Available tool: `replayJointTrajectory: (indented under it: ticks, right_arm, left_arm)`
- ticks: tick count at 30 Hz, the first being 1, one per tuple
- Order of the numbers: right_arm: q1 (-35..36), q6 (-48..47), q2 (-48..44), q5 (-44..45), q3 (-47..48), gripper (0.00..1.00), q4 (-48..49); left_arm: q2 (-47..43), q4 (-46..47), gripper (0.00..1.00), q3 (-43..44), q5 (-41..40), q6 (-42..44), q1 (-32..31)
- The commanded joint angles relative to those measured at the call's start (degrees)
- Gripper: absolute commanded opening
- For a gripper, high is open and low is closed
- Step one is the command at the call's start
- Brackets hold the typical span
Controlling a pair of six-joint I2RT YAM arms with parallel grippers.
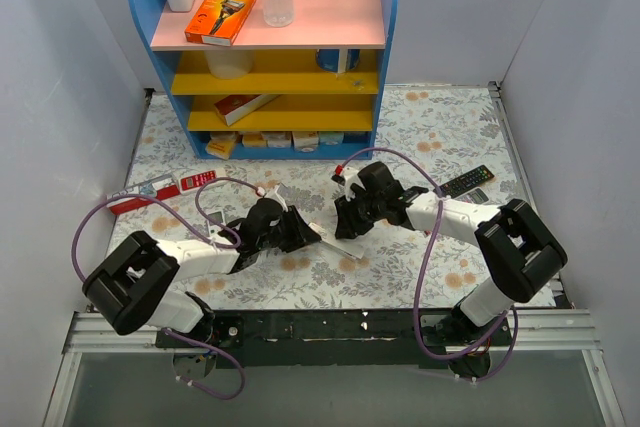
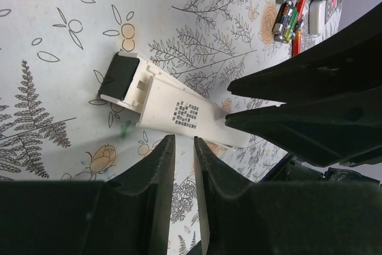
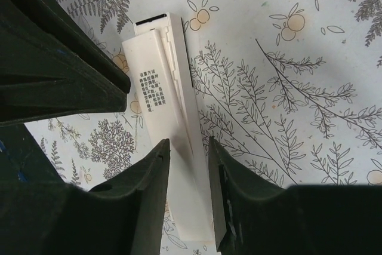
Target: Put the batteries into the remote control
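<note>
Two hands are pictured at the remote control, laid on the bench before the shelf: right hand partly open over it, left hand nearly closed, empty. If held narrowly, it could be twisted askew.

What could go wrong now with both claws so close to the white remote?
The left gripper and right gripper crowd the same white remote, so their fingers might bump. The remote lies flat on the tablecloth, so a sideways nudge might slide it instead of gripping it. The batteries sit in a loose pile away from it and might roll when picked.
</note>
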Motion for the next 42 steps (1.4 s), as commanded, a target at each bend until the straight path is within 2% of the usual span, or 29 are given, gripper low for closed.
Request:
replayJointTrajectory:
  ticks: [1,11,16,24,30,34,37,42]
  right_arm:
    - [-0.23,-1.06,1.32,-2.25,1.93,0.38,1.37]
    - [-0.23,-2.38,1.85,-4.45,2.55,0.27,-1.00]
    - [-0.23,-3.61,1.67,-4.97,2.72,0.27,-1.97]
    - [-0.23,-5.46,2.29,-6.20,3.07,0.27,-2.58]
    - [-0.23,-6.60,2.73,-5.77,3.07,0.27,-3.46]
    - [-0.23,-7.83,2.73,-5.15,3.34,0.27,-4.16]
    - [-0.23,-8.18,2.55,-5.06,3.86,0.27,-4.60]
    - [-0.23,-8.36,2.37,-5.06,4.48,0.27,-5.48]
  left_arm:
    - [0.67,1.80,0.18,-0.35,-1.98,-0.60,-0.34]
    - [3.13,3.91,0.13,-1.05,-1.90,-2.18,-0.34]
    - [2.52,4.70,0.14,-2.01,-1.81,-3.15,-0.60]
    - [1.20,7.77,0.34,-4.21,-1.63,-5.44,-0.78]
    - [0.15,10.76,0.40,-5.79,-1.72,-7.54,-0.69]
    - [-1.17,12.61,0.49,-6.85,-2.25,-8.60,-0.69]
    - [-0.92,12.61,0.50,-6.59,-2.95,-8.51,-0.69]
    - [1.45,13.92,0.46,-5.45,-3.83,-8.52,-0.69]
